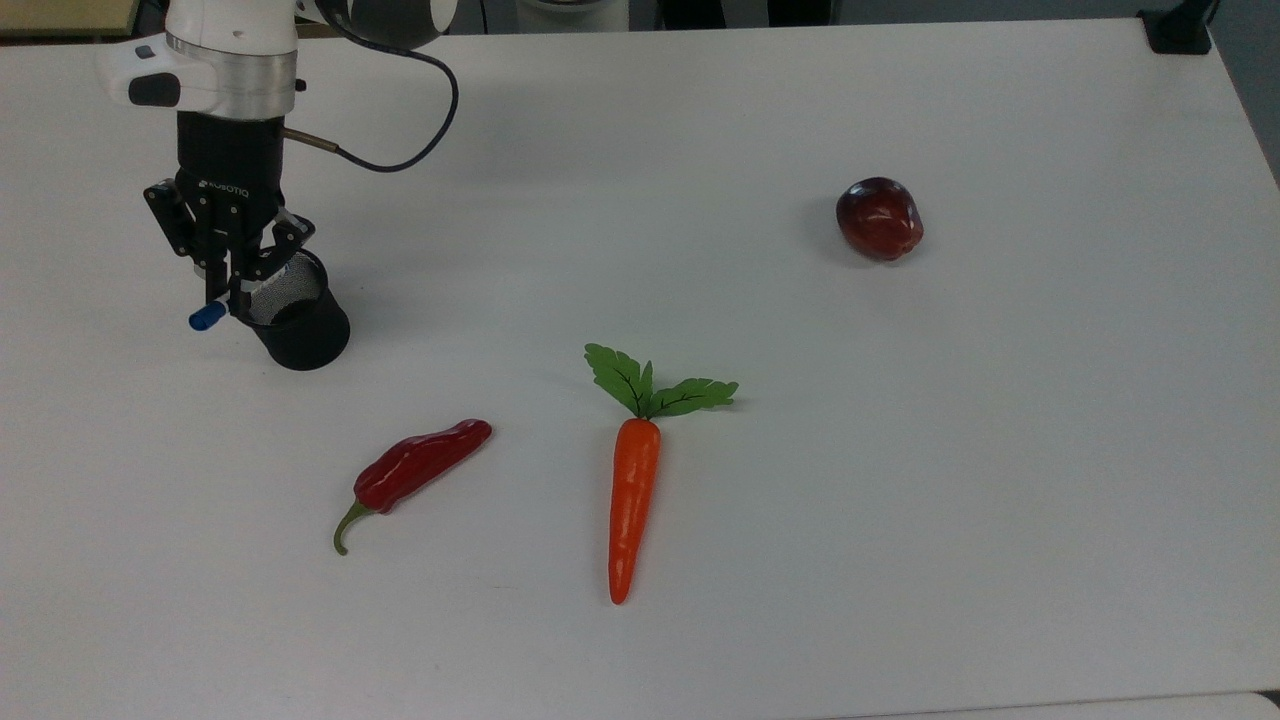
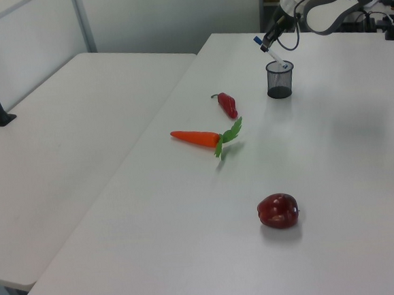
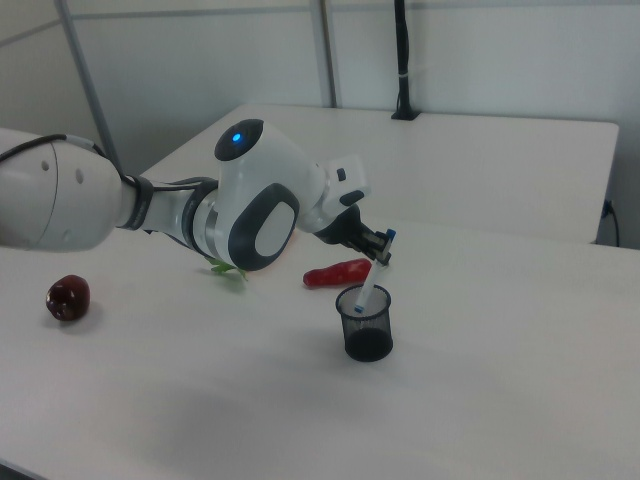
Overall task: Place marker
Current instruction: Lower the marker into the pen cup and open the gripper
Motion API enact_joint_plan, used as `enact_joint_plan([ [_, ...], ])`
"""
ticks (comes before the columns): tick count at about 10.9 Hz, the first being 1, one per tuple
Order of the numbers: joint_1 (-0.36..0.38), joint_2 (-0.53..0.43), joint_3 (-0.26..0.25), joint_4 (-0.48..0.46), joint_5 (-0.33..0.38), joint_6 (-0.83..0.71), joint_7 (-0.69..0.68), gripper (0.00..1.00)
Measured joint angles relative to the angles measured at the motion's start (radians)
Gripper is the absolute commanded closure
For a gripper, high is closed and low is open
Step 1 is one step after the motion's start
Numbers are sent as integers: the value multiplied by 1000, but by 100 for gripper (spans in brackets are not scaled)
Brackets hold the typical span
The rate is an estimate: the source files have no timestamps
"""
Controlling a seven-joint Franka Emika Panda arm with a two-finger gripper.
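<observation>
Right view: we see the claw (image 3: 372, 247) clamped near the capped end of the marker (image 3: 370, 284), its lower tip dipping into the mesh cup (image 3: 366, 323) out on the open worktop. We judge it light, stiff, slick; hold near the cap.

white table (image 1: 900, 500), mesh cup (image 1: 295, 325), pepper (image 1: 420, 465), carrot (image 1: 632, 500), apple (image 1: 879, 218)

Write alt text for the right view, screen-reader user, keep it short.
A white robot arm holds a marker tilted, its lower end dipping into a black mesh cup on a white table, blue cap up in the jaws of the gripper. A red pepper lies behind the cup, an apple at the right view's left.
</observation>
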Motion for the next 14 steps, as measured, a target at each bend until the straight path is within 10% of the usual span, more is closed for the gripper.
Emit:
enact_joint_plan([
  [1, 0, 0, 0, 0, 0, 0, 1, 9],
  [2, 0, 0, 0, 0, 0, 0, 1, 0],
  [10, 35, -5, 5, 20, 0, 0, 21, 0],
  [14, 133, -16, 8, 155, 0, -345, 35, 0],
])
